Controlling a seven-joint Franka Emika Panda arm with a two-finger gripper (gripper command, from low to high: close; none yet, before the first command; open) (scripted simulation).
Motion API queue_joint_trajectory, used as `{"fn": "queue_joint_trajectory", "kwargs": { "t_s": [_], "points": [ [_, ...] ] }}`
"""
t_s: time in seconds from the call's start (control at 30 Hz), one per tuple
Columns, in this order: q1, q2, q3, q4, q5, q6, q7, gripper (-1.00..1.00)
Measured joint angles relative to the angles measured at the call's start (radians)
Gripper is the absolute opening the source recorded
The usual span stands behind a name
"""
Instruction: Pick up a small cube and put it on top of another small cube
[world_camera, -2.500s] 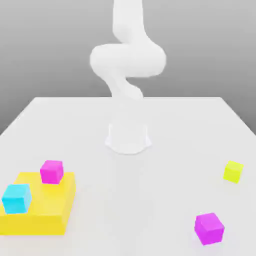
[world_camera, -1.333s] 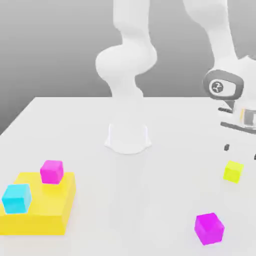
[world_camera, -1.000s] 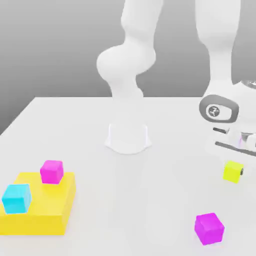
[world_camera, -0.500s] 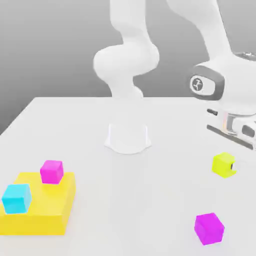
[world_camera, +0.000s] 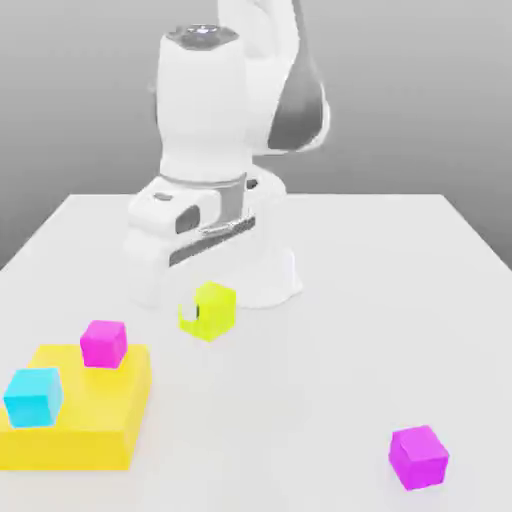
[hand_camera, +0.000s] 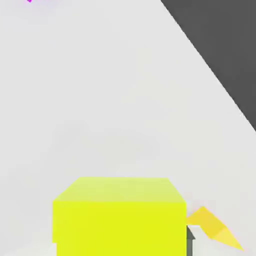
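Exterior view faces the arm across the table (world_camera: 300, 400), looking down.

On the block (world_camera: 80, 408), plain warm yellow, deeper and more golden down the front side. On top of the block, bright pinkish magenta for one cube (world_camera: 103, 344), clear cyan for another (world_camera: 33, 397), paler on its upper face. Beyond the block, towards the exterior view's right, plain lime yellow-green over the lime cube (world_camera: 214, 311), and white with dark grey strips on the gripper (world_camera: 207, 312). Well to the block's right, purplish magenta on the far cube (world_camera: 419, 457), unpatterned. Around the block, off-white across the table (world_camera: 290, 400).
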Motion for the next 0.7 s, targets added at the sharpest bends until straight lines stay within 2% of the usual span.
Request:
{"fn": "queue_joint_trajectory", "kwargs": {
  "t_s": [0.13,0.37,0.4,0.6,0.7],
  "points": [
    [-0.16,-0.017,-0.081,-0.015,-0.024,-0.018,0.099,-1.0],
    [-0.155,0.158,-0.138,-0.052,0.03,0.181,0.072,-1.0],
    [-0.153,0.177,-0.142,-0.056,0.036,0.206,0.067,1.0],
    [-0.151,0.187,-0.144,-0.058,0.039,0.219,0.064,1.0],
    [-0.159,0.142,-0.133,-0.048,0.025,0.164,0.077,1.0]
  ]
}}
